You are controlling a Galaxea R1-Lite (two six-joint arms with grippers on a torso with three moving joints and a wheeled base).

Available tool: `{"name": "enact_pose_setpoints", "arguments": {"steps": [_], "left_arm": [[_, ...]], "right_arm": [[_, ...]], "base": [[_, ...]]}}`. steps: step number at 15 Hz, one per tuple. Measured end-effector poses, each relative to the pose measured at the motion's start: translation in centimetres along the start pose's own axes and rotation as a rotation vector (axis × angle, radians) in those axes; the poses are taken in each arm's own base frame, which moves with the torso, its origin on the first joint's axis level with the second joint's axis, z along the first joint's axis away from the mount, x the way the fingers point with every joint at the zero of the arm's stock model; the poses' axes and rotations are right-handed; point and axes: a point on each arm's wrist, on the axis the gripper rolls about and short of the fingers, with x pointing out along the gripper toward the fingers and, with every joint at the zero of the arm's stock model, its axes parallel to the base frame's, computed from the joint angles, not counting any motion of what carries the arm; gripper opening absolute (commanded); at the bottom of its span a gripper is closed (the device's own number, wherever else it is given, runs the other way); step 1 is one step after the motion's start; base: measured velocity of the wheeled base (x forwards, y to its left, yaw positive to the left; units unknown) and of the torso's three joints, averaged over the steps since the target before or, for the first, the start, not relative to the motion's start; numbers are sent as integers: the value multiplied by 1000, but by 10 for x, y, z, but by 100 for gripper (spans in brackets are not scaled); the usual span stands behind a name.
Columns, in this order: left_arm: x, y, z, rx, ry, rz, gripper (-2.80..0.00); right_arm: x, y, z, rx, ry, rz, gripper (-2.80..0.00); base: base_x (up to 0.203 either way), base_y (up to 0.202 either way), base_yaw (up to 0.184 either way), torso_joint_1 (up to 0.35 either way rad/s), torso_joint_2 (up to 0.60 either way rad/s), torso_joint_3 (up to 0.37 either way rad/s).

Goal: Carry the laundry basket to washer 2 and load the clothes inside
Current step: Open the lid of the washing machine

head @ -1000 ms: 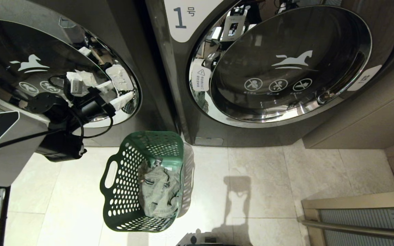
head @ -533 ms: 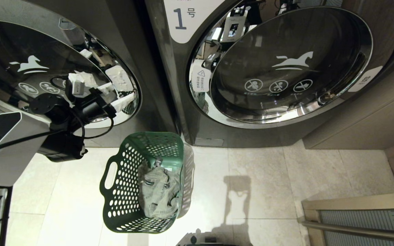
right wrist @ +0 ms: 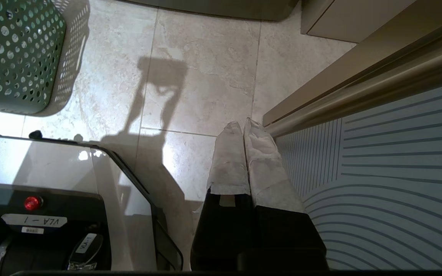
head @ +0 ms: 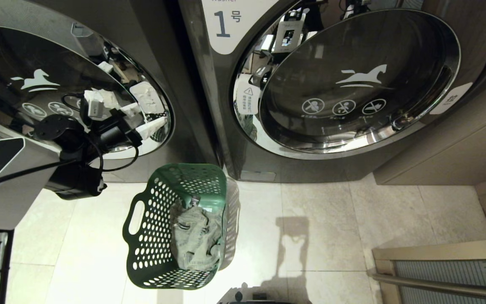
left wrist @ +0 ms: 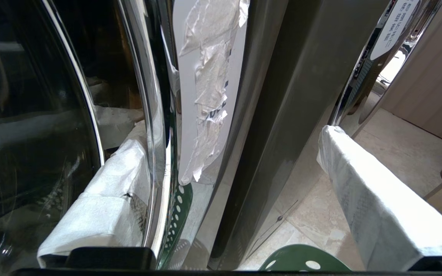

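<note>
Right gripper (right wrist: 244,128): parked low over the floor tiles, beside a grooved grey panel; its wrapped fingers are pressed together on nothing.

Basket (head: 179,223): stands on the floor in front of the gap between the two washers, well clear of both grippers. In the right wrist view its perforated wall (right wrist: 14,57) shows at the frame's edge.

Clothes (head: 194,242): a pale grey-green heap, lying inside the basket against the wall nearer washer 1; nothing loaded yet.

Left gripper (head: 135,114): raised at the chrome rim of the left-hand washer's door (head: 57,84), fingers spread wide. The left wrist view shows one wrapped finger (left wrist: 106,203) close against the glass and the other (left wrist: 378,199) out past the rim, the door edge between them.

Washer 1 (head: 352,84): the right-hand machine, door shut, its "1" label plain; not the target.

Change: almost none over the past second; arm, basket and clothes sit as they did, with only a slight drift of the whole view.

Meaning: the carrying looks finished, and the step in hand is likely opening the left washer's door. Its number is not visible here, so whether it is washer 2 cannot be told.
</note>
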Motion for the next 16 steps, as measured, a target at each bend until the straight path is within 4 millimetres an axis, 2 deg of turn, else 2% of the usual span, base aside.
{"name": "enact_pose_setpoints", "arguments": {"steps": [16], "left_arm": [[-3, -7, 6, 18, 16, -34, 0]], "right_arm": [[0, 0, 0, 0, 0, 0, -280]], "base": [[0, 0, 0, 0, 0, 0]]}}
